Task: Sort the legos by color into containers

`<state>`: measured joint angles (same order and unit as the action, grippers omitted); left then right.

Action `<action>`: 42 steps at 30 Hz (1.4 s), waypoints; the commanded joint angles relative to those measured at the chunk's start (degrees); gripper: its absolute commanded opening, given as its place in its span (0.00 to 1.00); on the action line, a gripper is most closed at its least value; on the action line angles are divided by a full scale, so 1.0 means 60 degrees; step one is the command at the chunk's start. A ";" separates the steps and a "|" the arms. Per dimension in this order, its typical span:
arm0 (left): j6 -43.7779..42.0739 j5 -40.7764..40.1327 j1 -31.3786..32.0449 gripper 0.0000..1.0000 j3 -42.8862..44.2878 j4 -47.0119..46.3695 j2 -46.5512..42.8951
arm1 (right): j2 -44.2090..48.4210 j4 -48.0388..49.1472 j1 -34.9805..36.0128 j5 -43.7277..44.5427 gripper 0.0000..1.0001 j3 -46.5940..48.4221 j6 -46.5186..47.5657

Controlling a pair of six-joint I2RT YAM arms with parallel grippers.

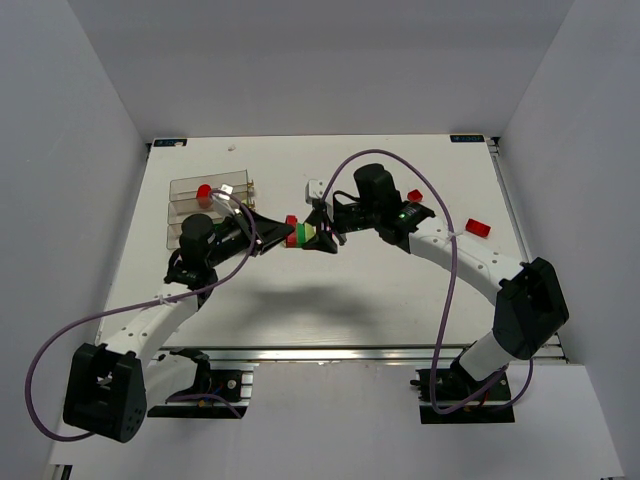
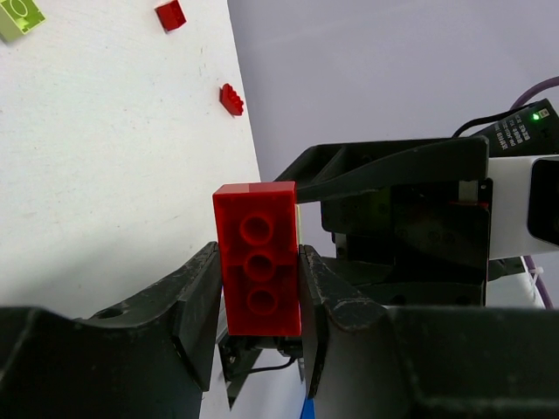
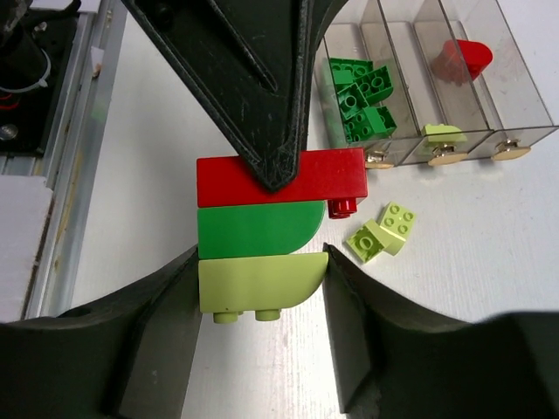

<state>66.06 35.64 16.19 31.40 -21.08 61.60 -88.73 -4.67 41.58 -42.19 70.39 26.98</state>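
Observation:
A stack of three legos hangs above the table between both grippers (image 1: 298, 236). In the right wrist view it is a red brick (image 3: 314, 175) on top, a dark green curved brick (image 3: 258, 229) in the middle and a lime curved brick (image 3: 262, 281) at the bottom. My left gripper (image 2: 258, 266) is shut on the red brick (image 2: 258, 262). My right gripper (image 3: 260, 262) is opening around the lime brick. The clear tray (image 1: 185, 190) lies left of them. It holds green bricks (image 3: 362, 92), a lime piece (image 3: 441, 131) and a red piece (image 3: 463, 57) in separate compartments.
Two loose lime bricks (image 3: 384, 231) lie on the table near the tray's front. Two loose red bricks (image 1: 478, 227) (image 1: 415, 196) lie to the right, and a white piece (image 1: 314, 188) lies behind the grippers. The table's right edge has a metal rail (image 1: 510, 210).

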 commanded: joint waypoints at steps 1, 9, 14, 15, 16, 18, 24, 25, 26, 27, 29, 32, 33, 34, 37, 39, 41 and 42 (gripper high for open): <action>-0.0243 0.0520 0.0042 0.14 0.0187 -0.0222 0.0001 | 0.0227 0.0309 0.0071 -0.0233 0.58 0.0192 -0.0191; -0.1868 0.0462 -0.0381 0.08 0.0831 0.1064 -0.0057 | 0.0242 0.0485 -0.0104 -0.0567 0.89 0.0017 -0.1054; -0.2601 0.0725 -0.0822 0.07 0.0993 0.1594 -0.0086 | 0.0374 0.0558 -0.0353 -0.1316 0.89 -0.0188 -0.1974; -0.2820 0.0754 -0.0895 0.07 0.0993 0.1653 -0.0087 | 0.0374 0.0631 -0.0469 -0.1607 0.90 -0.0189 -0.2166; -0.2952 0.0769 -0.0910 0.07 0.0993 0.1697 -0.0101 | 0.0359 0.0675 -0.0543 -0.1741 0.89 -0.0203 -0.2371; -0.3494 0.0799 -0.0910 0.07 0.1022 0.1872 -0.0218 | 0.0272 0.1154 -0.0791 -0.2265 0.89 -0.0189 -0.3278; -0.5412 0.1075 -0.0896 0.01 0.0833 0.2313 -0.0890 | -0.0240 0.2299 -0.0969 -0.3803 0.89 -0.0145 -0.5401; -0.5574 0.1178 -0.0896 0.00 0.0774 0.2240 -0.1037 | -0.0328 0.2591 -0.0969 -0.3880 0.89 -0.0145 -0.5623; -0.5880 0.1267 -0.0910 0.00 0.0686 0.2051 -0.1329 | -0.0547 0.2710 -0.0954 -0.4011 0.89 -0.0072 -0.5959; -0.6101 0.1354 -0.0896 0.00 0.0671 0.2049 -0.1491 | -0.0650 0.2755 -0.0954 -0.4041 0.89 -0.0014 -0.6020; -0.6526 0.1458 -0.0910 0.00 0.0612 0.1976 -0.1784 | -0.0855 0.2799 -0.0939 -0.4056 0.89 0.0074 -0.6050; -0.6748 0.1677 -0.0910 0.00 0.0466 0.1830 -0.2195 | -0.1090 0.2945 -0.0939 -0.4086 0.89 0.0294 -0.6225; -0.6748 0.1721 -0.0896 0.00 0.0436 0.1771 -0.2254 | -0.1134 0.3062 -0.0925 -0.4115 0.89 0.0338 -0.6342; -0.6733 0.1794 -0.0910 0.00 0.0335 0.1712 -0.2356 | -0.1193 0.3179 -0.0939 -0.4129 0.89 0.0397 -0.6604; -0.6675 0.1868 -0.0896 0.00 0.0231 0.1697 -0.2474 | -0.1368 0.3531 -0.0896 -0.4100 0.90 0.0528 -0.6927; -0.6616 0.1839 -0.0910 0.00 0.0173 0.1668 -0.2533 | -0.1457 0.3823 -0.0852 -0.4115 0.89 0.0573 -0.7147; -0.6558 0.1795 -0.0896 0.00 0.0085 0.1610 -0.2591 | -0.1544 0.4204 -0.0793 -0.4231 0.89 0.0588 -0.7687; -0.6543 0.1766 -0.0910 0.00 0.0070 0.1595 -0.2577 | -0.1574 0.4466 -0.0706 -0.4261 0.89 0.0602 -0.7806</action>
<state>27.44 45.45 10.92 32.29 -9.98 47.35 -97.84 15.40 36.21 -65.47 71.24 -15.05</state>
